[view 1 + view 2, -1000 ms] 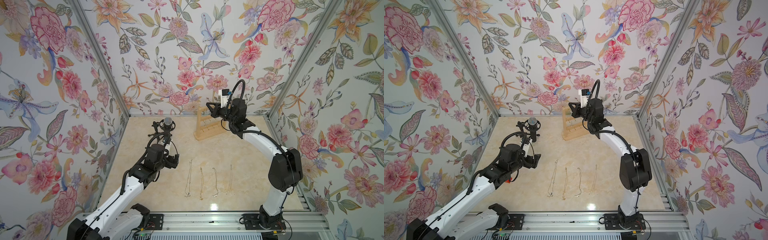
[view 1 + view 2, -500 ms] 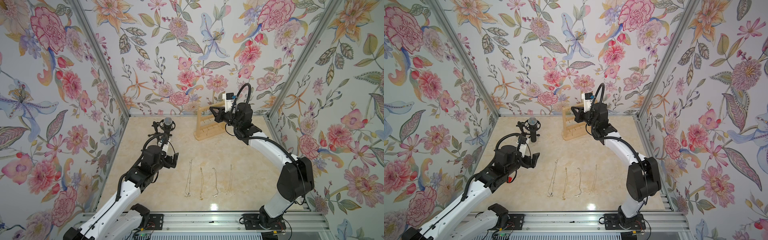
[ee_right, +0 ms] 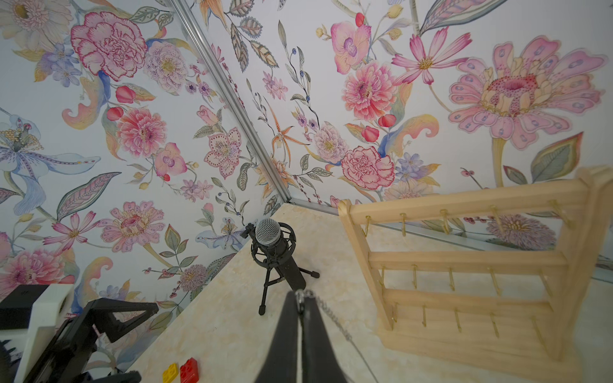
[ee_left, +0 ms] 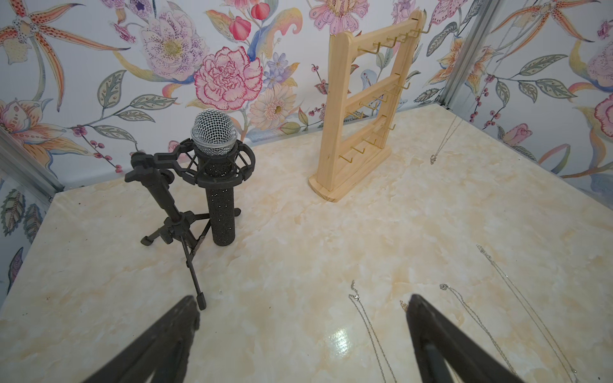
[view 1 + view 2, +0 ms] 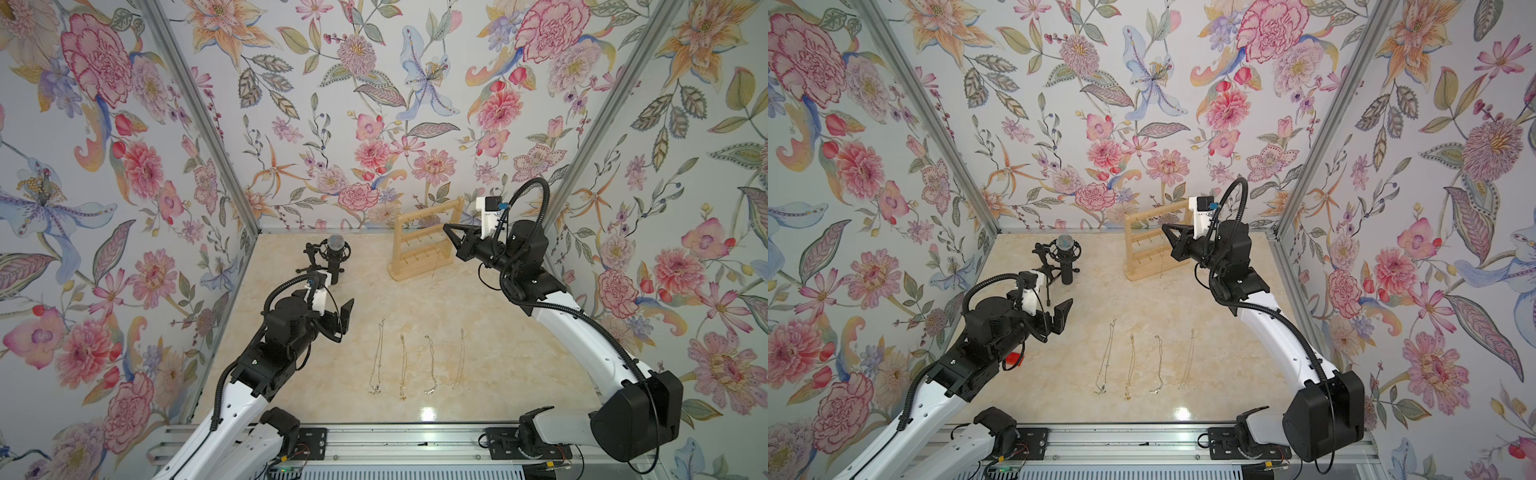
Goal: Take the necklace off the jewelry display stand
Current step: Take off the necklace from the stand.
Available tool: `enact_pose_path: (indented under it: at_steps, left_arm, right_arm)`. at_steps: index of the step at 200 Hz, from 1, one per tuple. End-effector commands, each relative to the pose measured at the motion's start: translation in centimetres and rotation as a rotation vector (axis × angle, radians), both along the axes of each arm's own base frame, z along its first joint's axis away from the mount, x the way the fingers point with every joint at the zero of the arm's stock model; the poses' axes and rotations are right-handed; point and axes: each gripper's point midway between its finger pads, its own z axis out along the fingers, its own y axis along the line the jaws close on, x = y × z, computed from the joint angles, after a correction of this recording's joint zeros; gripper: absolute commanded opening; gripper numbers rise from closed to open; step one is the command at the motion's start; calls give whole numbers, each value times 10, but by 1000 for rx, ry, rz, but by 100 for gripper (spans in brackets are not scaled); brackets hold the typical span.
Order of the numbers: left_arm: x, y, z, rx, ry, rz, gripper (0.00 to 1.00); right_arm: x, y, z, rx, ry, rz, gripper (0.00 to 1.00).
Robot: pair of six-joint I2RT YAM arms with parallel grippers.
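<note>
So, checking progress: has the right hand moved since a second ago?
Yes. The right hand shifted rightward along the jewelry display stand, from near its left post toward its right post.

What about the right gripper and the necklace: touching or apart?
Touching. In the right wrist view the right gripper is shut on the necklace, chain pinched at its tips.

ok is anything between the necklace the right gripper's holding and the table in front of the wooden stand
Nothing visible. The thin silver chain necklace hangs from the shut right gripper, apart from the pale wooden hook rack; the cream marble tabletop in front is bare.
</note>
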Motion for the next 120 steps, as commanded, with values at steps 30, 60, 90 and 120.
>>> enact_pose_path:
  at_steps: [30, 60, 90, 120]
  left_arm:
    - [-8, -45, 66, -105, -132, -164, 99]
    - [-10, -82, 83, -124, -166, -258, 99]
    - [-13, -117, 94, -132, -185, -341, 99]
    - [-14, -149, 97, -134, -198, -419, 99]
  right_arm:
    - [-45, -22, -2, 44, 75, 61, 0]
    - [-64, -36, -9, 39, 106, 63, 0]
    - [-81, -46, -15, 36, 120, 55, 0]
    - [-97, -55, -22, 34, 129, 28, 0]
